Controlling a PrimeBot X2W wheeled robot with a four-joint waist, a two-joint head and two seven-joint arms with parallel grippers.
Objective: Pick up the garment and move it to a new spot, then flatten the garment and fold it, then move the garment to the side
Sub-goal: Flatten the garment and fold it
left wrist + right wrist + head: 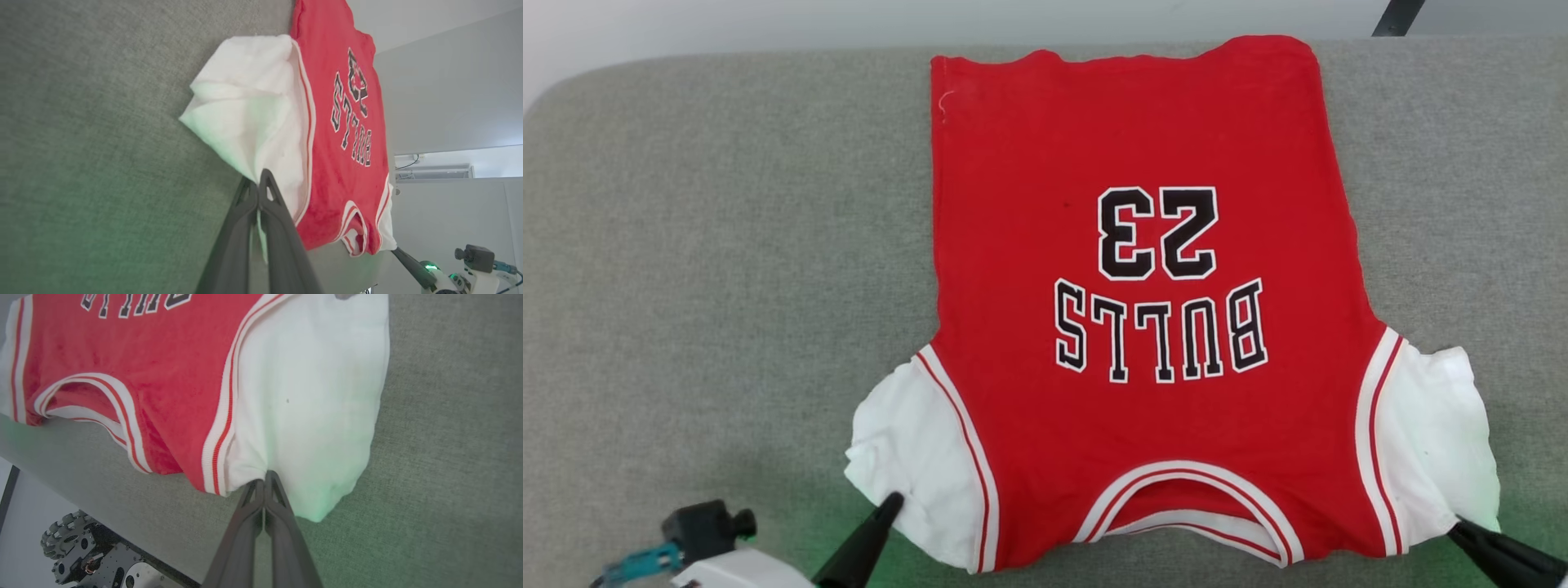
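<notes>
The garment [1143, 327], a red jersey with white side panels and black-and-white lettering, lies spread flat on the grey surface [727, 245], its striped neckline toward me. My left gripper [894, 500] sits at the near left white panel [245, 122]. In the left wrist view its fingers [258, 179] are shut with a sliver of white fabric pinched between them. At the near right white panel [310, 396] my right gripper [1458, 529] is likewise shut [264, 477] on the panel's lower edge. The right gripper [398, 253] also appears far off in the left wrist view.
The padded grey surface reaches well to the left and right of the jersey; its far edge meets a pale wall just beyond the hem. A dark bar [1398, 16] shows at the top right. Below the near edge, my wheeled base [65, 543] is visible.
</notes>
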